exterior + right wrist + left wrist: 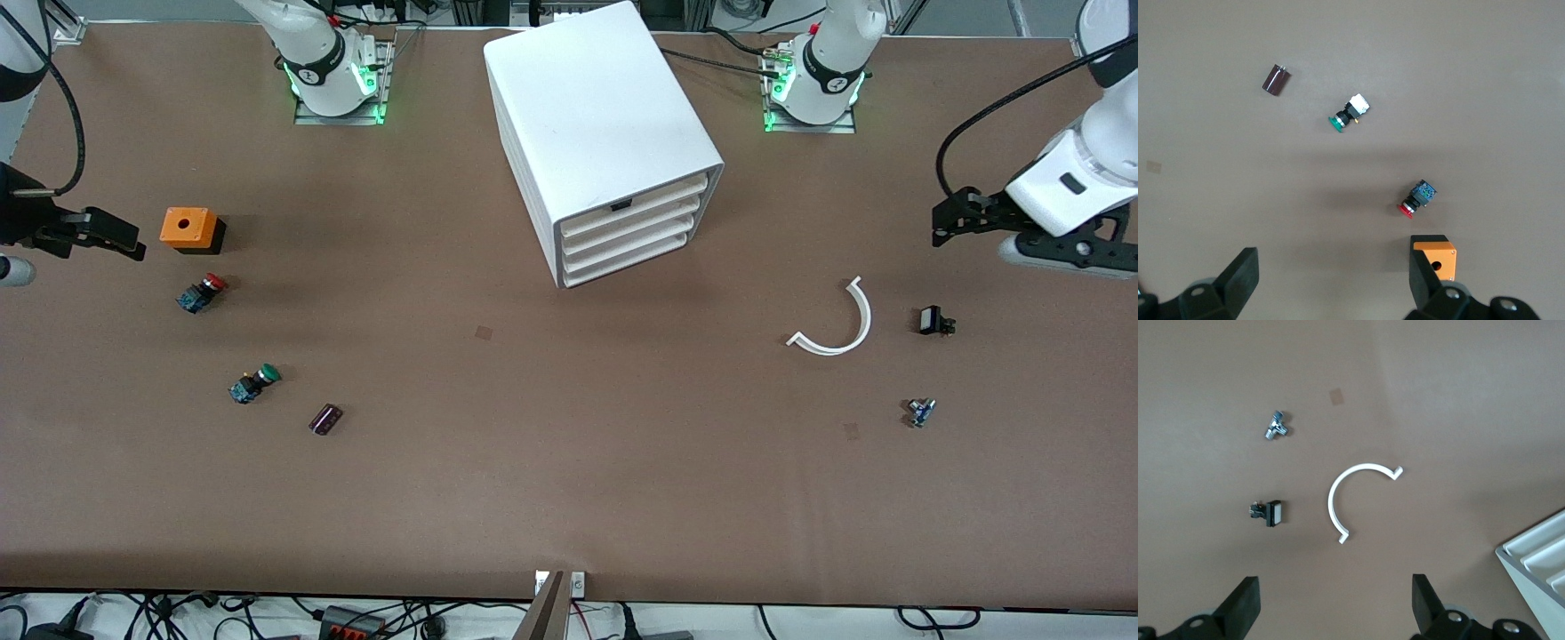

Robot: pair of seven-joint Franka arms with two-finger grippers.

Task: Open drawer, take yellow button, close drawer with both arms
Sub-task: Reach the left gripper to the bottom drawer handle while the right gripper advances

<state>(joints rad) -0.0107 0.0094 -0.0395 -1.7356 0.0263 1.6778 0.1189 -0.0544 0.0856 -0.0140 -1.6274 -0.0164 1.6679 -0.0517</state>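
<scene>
The cabinet [605, 116] is standing at about 12 o'clock on the bench [551, 480] in the front view. Its long axis is running from 11 to 5 o'clock, and its face is pointing toward 5 o'clock. The drawer [658, 197] is sitting topmost of the four, pushed in level with the three below, and its long front edge is running roughly from 8 to 2 o'clock. The yellow button is not showing in any view.

The left hand [940, 224] is hovering at about 3 o'clock over the bench, near a small black part [933, 321], and its fingers are spread wide in the left wrist view. That view is also showing a white curved strip [1338, 493], a small metal part [1276, 427] and one corner of the cabinet.

The right hand [124, 238] is hovering at about 9 o'clock beside an orange box [188, 228], with its fingers likewise spread apart. Only the front view is showing the whole cabinet. The right wrist view is showing the red-capped button [1417, 199], the green-capped button [1349, 113] and a dark cylinder [1276, 80], all lying apart on their sides.
</scene>
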